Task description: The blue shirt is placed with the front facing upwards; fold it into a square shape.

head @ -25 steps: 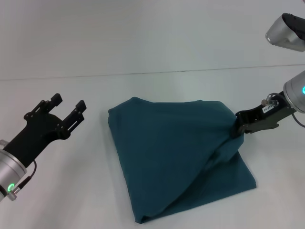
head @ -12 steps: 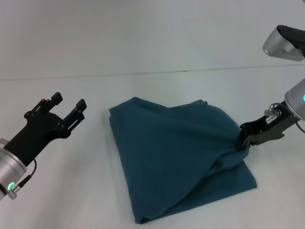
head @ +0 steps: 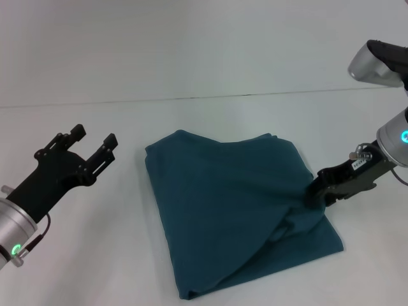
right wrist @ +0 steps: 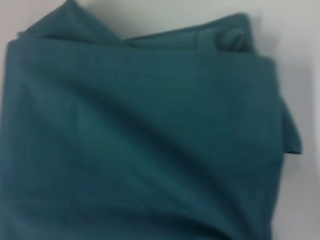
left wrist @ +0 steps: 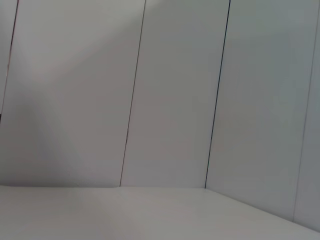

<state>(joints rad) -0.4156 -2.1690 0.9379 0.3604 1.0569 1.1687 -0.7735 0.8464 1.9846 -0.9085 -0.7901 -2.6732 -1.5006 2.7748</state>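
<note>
Lower and closer to the table now, the right gripper [head: 313, 194] has brought the pinched edge of the blue shirt [head: 229, 210] down from where it hung a second ago. Back then the cloth rose in a taut tent toward the right side; now that ridge has sagged and the top layer lies flatter over the layers beneath, though a slack fold runs from the gripper toward the shirt's near corner. Its fingers are starting to open on a bunched bit of fabric at the shirt's right edge, with the tips buried in the cloth.

On the white table [head: 95, 268] the shirt sits in the middle as a compact, roughly four-sided bundle, already folded over itself more than once; no print shows, only plain teal. From the right wrist camera I see stacked layers and a small flap sticking out at one corner [right wrist: 292, 142], so the edges are not quite lined up.

Off to the left, the left gripper [head: 92, 144] hasn't budged: it hovers well apart from the shirt, fingers spread wide and holding nothing.

To me this looks like the tail end of a last fold, with the rest of the release and perhaps some tidying of the loose corner left to do.
</note>
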